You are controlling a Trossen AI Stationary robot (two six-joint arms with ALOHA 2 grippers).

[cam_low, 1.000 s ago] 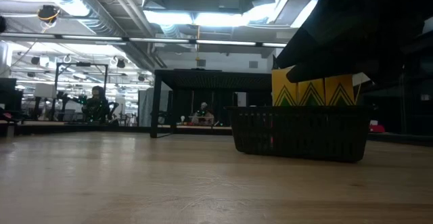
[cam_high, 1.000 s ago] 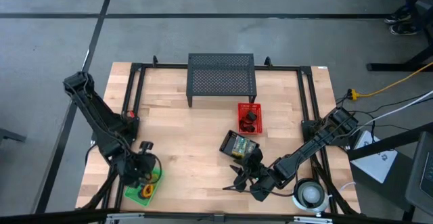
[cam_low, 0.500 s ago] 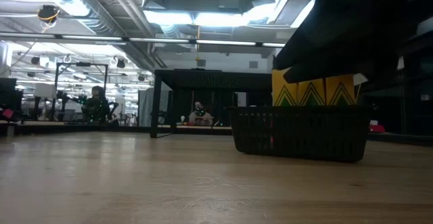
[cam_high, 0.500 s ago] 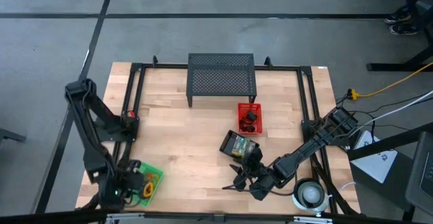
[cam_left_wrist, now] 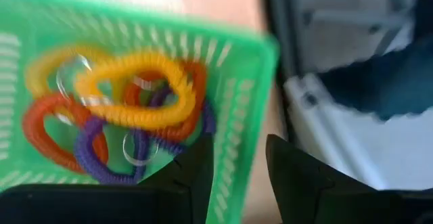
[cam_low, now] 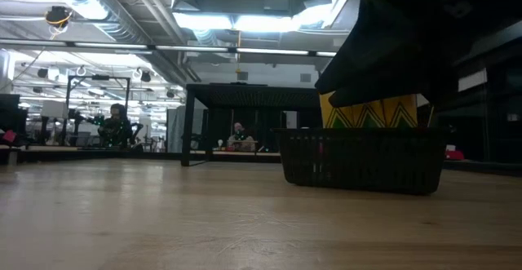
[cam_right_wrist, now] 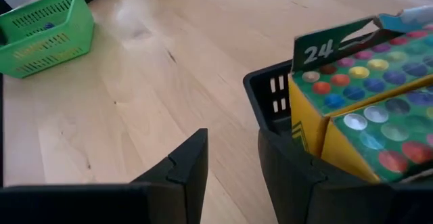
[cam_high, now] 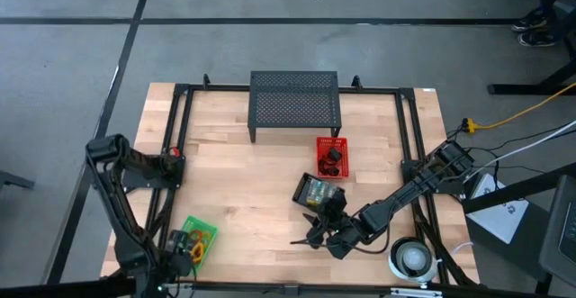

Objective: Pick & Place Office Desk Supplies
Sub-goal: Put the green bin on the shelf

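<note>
left hand [cam_left_wrist: 233,176]: empty, narrow gap, at green basket [cam_high: 197,240] rim, desk's [cam_high: 252,181] near-left corner | loops [cam_left_wrist: 128,109]: inside that basket | right hand [cam_right_wrist: 230,166]: empty, narrow gap, beside black basket [cam_high: 317,193] of packets [cam_right_wrist: 365,116], mid-desk

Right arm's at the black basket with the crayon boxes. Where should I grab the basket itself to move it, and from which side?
Probably the black basket's near wall. The right gripper faces it with its jaws apart: one finger just outside that wall, the other over the inside. Come straight down over the rim. The crayon boxes pack the inside and stand above the rim, so the inner finger has little room; the slotted wall offers a thin, upright edge to pinch.
</note>
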